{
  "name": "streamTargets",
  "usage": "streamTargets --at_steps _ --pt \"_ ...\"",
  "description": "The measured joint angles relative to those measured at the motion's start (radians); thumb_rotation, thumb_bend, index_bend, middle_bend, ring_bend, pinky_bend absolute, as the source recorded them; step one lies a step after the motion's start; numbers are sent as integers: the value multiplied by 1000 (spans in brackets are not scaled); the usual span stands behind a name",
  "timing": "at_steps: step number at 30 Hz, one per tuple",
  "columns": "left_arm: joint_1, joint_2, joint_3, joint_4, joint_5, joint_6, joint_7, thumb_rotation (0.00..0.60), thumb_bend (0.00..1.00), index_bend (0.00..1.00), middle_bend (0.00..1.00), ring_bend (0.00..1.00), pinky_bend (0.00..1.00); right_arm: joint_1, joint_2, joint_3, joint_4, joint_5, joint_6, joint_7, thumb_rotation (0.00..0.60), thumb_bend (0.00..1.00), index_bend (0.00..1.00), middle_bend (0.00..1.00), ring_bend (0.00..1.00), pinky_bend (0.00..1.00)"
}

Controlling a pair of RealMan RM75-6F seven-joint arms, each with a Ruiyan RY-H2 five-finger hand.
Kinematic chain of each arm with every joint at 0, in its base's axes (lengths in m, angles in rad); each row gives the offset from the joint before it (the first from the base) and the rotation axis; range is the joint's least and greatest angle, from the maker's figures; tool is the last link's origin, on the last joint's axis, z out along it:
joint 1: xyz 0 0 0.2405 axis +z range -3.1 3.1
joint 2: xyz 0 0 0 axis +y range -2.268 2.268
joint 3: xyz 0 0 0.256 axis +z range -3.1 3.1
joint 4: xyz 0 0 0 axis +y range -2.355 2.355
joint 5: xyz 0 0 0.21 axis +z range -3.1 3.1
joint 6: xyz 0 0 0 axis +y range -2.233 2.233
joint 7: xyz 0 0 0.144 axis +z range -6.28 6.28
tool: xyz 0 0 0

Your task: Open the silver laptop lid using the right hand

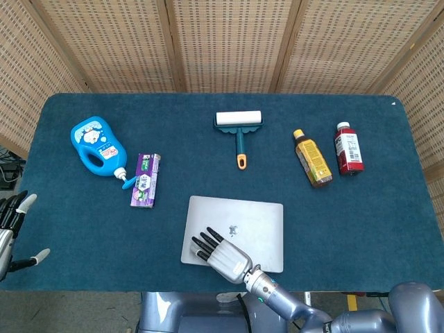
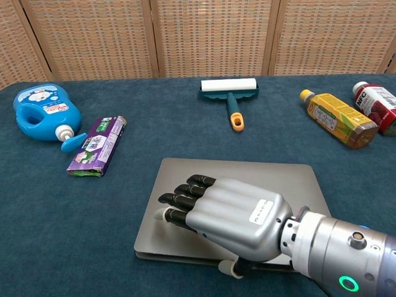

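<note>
The silver laptop (image 1: 253, 216) lies near the table's front edge, its lid (image 2: 260, 176) lifted a little at the front so a thin dark gap shows above the base. My right hand (image 2: 226, 216) lies across the front left of the lid, fingers on top and thumb hooked under the front edge, pinching the lid. In the head view the right hand (image 1: 222, 253) covers the lid's front part. My left hand (image 1: 10, 225) hangs off the table's left side with fingers spread and holds nothing.
A blue detergent bottle (image 1: 97, 146) and a purple packet (image 1: 146, 180) lie at the left. Behind the laptop is a lint roller (image 1: 239, 128). A yellow bottle (image 1: 312, 159) and a red bottle (image 1: 349, 148) lie at the right.
</note>
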Motion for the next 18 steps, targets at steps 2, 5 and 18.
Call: streamTargets --at_steps 2,5,18 --pt "-1 0 0 0 0 -1 1 600 0 0 0 0 0 0 -1 -3 6 -27 22 -3 600 502 72 45 0 0" --pt "-2 -2 1 -1 -1 -4 8 600 0 0 0 0 0 -2 1 -4 17 -70 59 -1 600 513 73 53 0 0" --pt "-3 -7 2 -4 -3 -8 25 600 0 0 0 0 0 -38 -4 50 160 -196 281 -138 600 585 62 77 6 30"
